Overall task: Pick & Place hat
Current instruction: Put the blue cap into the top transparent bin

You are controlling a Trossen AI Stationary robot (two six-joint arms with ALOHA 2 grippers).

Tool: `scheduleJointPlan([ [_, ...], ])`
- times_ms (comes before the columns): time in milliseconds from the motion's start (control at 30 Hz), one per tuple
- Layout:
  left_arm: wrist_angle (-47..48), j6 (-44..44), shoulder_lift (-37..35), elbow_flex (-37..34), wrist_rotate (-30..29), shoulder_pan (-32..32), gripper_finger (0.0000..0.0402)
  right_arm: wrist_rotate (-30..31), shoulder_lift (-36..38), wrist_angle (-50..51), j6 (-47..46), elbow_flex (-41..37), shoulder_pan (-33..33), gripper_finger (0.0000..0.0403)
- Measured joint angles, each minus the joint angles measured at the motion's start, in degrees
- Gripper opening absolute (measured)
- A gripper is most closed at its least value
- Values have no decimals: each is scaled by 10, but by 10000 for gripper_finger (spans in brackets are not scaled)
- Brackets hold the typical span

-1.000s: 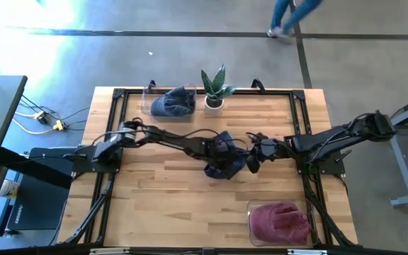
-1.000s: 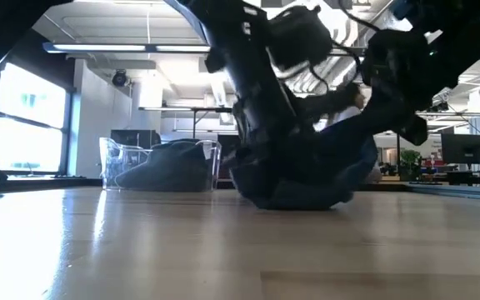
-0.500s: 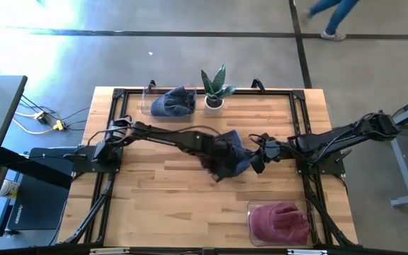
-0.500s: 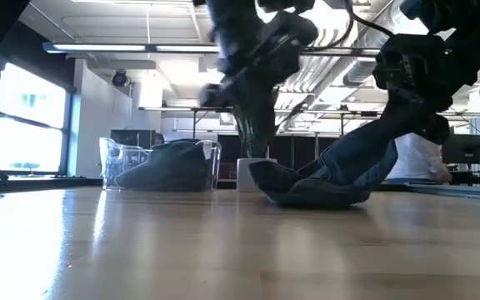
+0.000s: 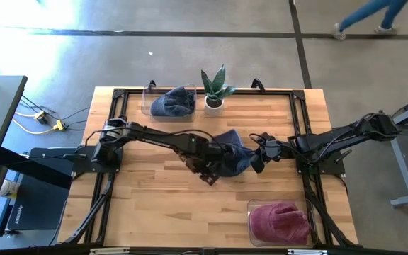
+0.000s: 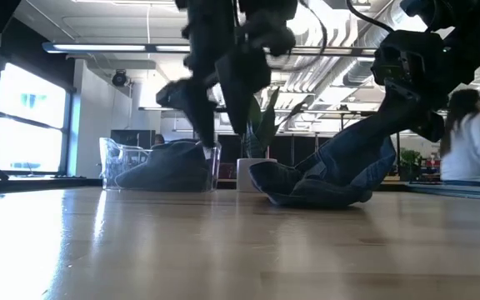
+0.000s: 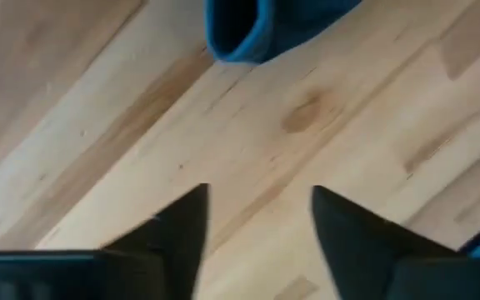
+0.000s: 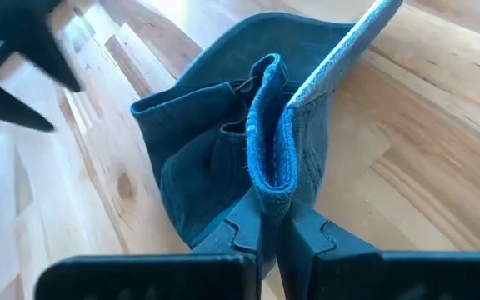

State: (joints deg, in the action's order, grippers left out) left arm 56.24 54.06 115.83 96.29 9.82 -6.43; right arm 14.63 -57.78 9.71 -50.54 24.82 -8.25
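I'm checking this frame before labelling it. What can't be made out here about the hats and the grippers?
- High view: the right gripper meets the blue hat too small to show its grip; the right wrist view shows it shut on the fabric.
- Low view: the left gripper is blurred.
- Left wrist view: the picture's edge cuts the blue hat off.
- High view: the red hat in its clear bin shows no shape detail.

Your overhead floor (image 5: 20, 42) glares bright beyond the table's far-left corner, low view backlit by windows (image 6: 23, 117), left arm (image 6: 223, 67) motion-blurred, left wrist picture soft.
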Motion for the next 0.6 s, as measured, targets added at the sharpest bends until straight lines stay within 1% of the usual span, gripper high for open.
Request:
scheduleJointPlan([
  [67, -6, 0, 7, -4, 5, 5, 242, -2, 0, -1, 3, 0, 0, 15],
  [133, -43, 0, 10, -6, 1, 6, 278, -3, 0, -1, 7, 0, 0, 12],
  [233, -93, 12, 3, -2, -15, 3, 312, -11, 0, -1, 18, 0, 0, 8],
  [333, -97, 10, 7, -3, -37, 3, 325, -12, 0, -1, 26, 0, 0, 11],
  [433, -98, -2, 8, -3, -85, 4, 328, -13, 0, -1, 30, 0, 0, 19],
  [500, -105, 13, 22, -2, -118, 9, 328, -13, 0, -1, 30, 0, 0, 20],
  [600, -102, 22, 42, -6, -148, 12, 328, -17, 0, -1, 30, 0, 0, 16],
])
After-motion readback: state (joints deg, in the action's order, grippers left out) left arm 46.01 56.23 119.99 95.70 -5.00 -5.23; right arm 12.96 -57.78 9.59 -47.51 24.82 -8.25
